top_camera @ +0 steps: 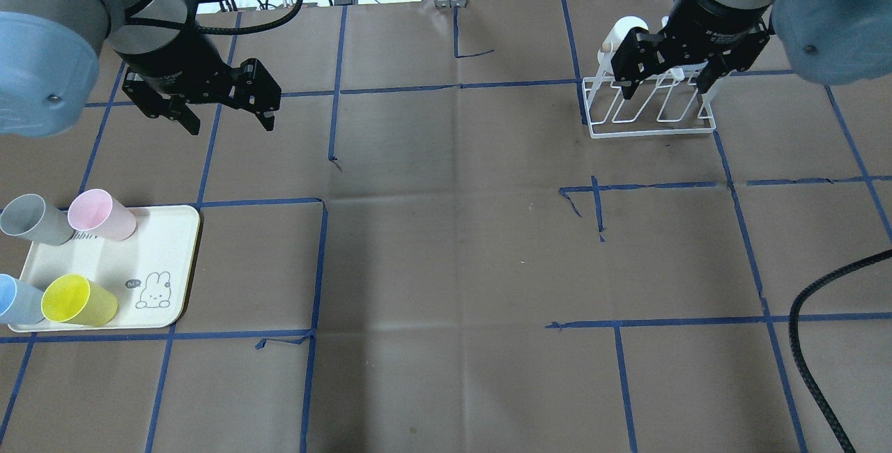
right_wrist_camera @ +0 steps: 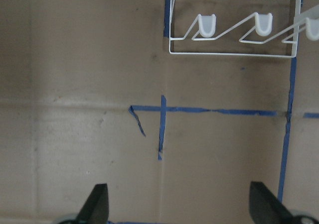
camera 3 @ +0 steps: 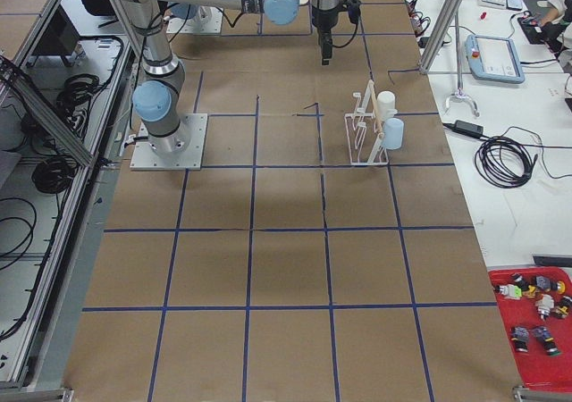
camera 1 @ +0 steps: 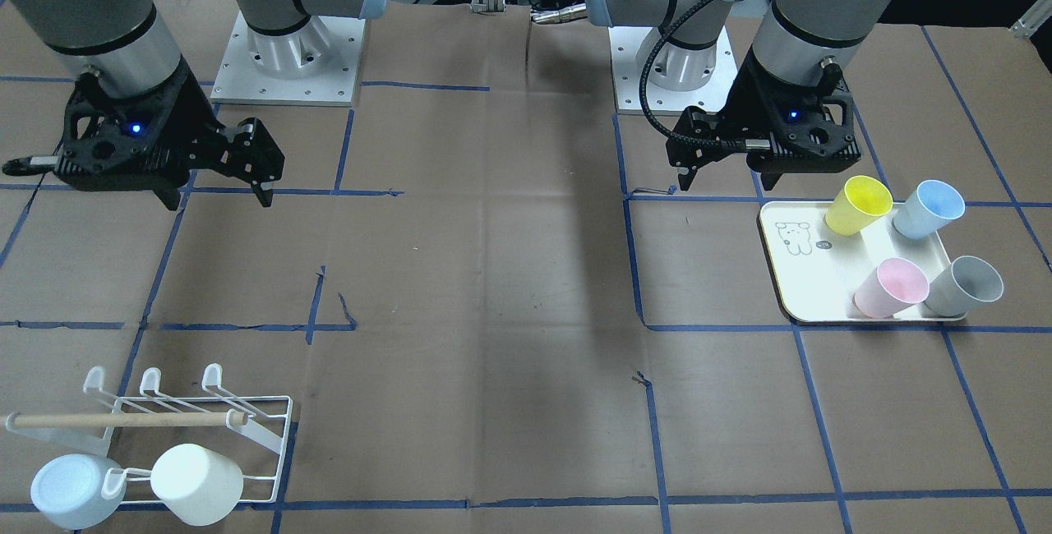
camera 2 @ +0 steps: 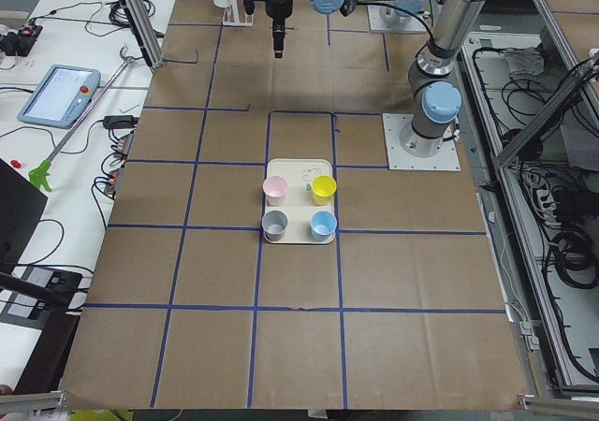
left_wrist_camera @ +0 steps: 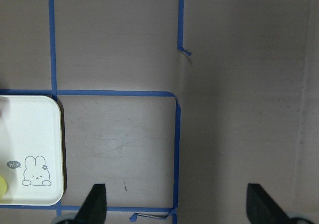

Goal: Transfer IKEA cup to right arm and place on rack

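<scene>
Several IKEA cups stand upright on the cream tray (camera 1: 801,271): yellow (camera 1: 859,204), blue (camera 1: 929,209), pink (camera 1: 892,287) and grey (camera 1: 966,286). My left gripper (camera 1: 727,178) hovers open and empty just beyond the tray's far edge, seen also from overhead (top_camera: 230,122). The right arm's gripper (top_camera: 665,89) hangs open and empty over bare table, clear of the white wire rack (top_camera: 651,134). The rack (camera 1: 283,435) carries a light-blue cup (camera 1: 70,489) and a white cup (camera 1: 197,483) on its prongs. Both wrist views show wide-spread fingertips with nothing between them.
A wooden dowel (camera 1: 123,420) runs along the rack's top. Brown paper with blue tape lines covers the table. A black cable (top_camera: 822,341) crosses the overhead view's lower right. The arm bases (camera 1: 288,57) stand at the robot's side of the table.
</scene>
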Action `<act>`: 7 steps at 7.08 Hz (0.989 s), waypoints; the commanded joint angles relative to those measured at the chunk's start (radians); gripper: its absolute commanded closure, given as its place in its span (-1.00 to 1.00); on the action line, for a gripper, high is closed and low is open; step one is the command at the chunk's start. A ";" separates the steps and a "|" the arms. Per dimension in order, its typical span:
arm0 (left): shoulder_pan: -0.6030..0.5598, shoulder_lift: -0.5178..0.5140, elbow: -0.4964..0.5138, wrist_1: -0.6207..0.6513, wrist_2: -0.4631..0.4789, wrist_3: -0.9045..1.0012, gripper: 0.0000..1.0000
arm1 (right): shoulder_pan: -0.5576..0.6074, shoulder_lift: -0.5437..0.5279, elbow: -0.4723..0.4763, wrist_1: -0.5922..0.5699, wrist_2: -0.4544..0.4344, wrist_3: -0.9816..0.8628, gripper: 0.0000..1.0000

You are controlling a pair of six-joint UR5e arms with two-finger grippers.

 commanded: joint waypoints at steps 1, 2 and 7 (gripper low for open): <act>0.001 0.000 -0.001 0.000 0.001 0.016 -1.00 | 0.035 -0.129 0.068 0.099 -0.019 0.028 -1.00; 0.001 0.000 -0.001 0.000 0.001 0.016 -1.00 | 0.045 -0.203 0.105 0.113 -0.012 0.028 -1.00; 0.001 0.000 -0.001 0.002 0.001 0.016 -1.00 | 0.050 -0.196 0.109 0.126 -0.005 0.022 -1.00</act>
